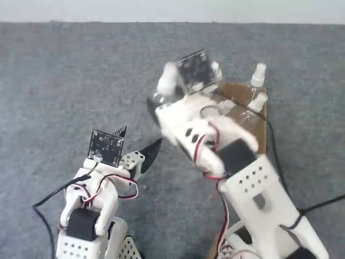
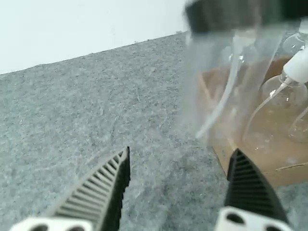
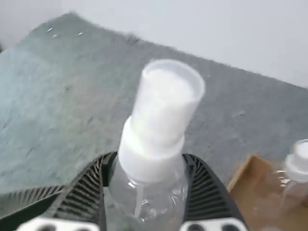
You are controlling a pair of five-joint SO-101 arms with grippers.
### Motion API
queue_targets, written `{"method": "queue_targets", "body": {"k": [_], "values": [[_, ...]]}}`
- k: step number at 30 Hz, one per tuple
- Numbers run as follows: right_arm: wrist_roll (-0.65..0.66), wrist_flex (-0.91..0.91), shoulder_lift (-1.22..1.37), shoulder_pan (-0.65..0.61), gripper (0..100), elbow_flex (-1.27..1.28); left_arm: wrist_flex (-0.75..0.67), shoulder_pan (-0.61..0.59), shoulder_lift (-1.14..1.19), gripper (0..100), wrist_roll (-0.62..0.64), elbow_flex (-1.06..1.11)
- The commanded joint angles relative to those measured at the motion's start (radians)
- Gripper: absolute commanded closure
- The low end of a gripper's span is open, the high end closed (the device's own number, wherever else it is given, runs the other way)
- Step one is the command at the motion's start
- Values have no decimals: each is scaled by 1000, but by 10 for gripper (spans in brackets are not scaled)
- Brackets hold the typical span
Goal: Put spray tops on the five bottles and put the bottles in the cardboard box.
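Bottle (image 3: 144, 197) with spray top (image 3: 163, 106) sits clamped in right hand (image 3: 147, 166); best lowered upright into a free spot of cardboard box (image 1: 262, 133). Left hand (image 2: 182, 156) gapes apart, empty.

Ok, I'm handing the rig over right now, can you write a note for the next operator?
Left tool: open, empty, low over the grey mat.
Right tool: shut on a capped bottle, held beside the cardboard box.
Done: at least two capped bottles stand in the box; the arm covers the rest.
To do: set the held bottle in the box, then check the count reaches five.
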Motion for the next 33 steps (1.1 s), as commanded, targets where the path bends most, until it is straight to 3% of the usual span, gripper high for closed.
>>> {"method": "queue_targets", "body": {"k": [1,6,11,14,17,24,33], "values": [[23,56,41,79,992,-150,-23,6,-11,699,-8,-5],[193,275,101,165,992,-267,-31,-2,-12,699,-8,21],[203,467,22,282,992,-282,-31,-3,-12,699,-8,21],[227,495,-54,340,992,-210,-31,-3,-12,699,-8,21],[259,466,-134,386,992,-81,-31,-3,-12,699,-8,21],[210,191,-236,443,992,252,-29,-2,-12,699,-8,21],[72,-38,-243,444,992,463,-29,-2,-12,699,-8,21]]}}
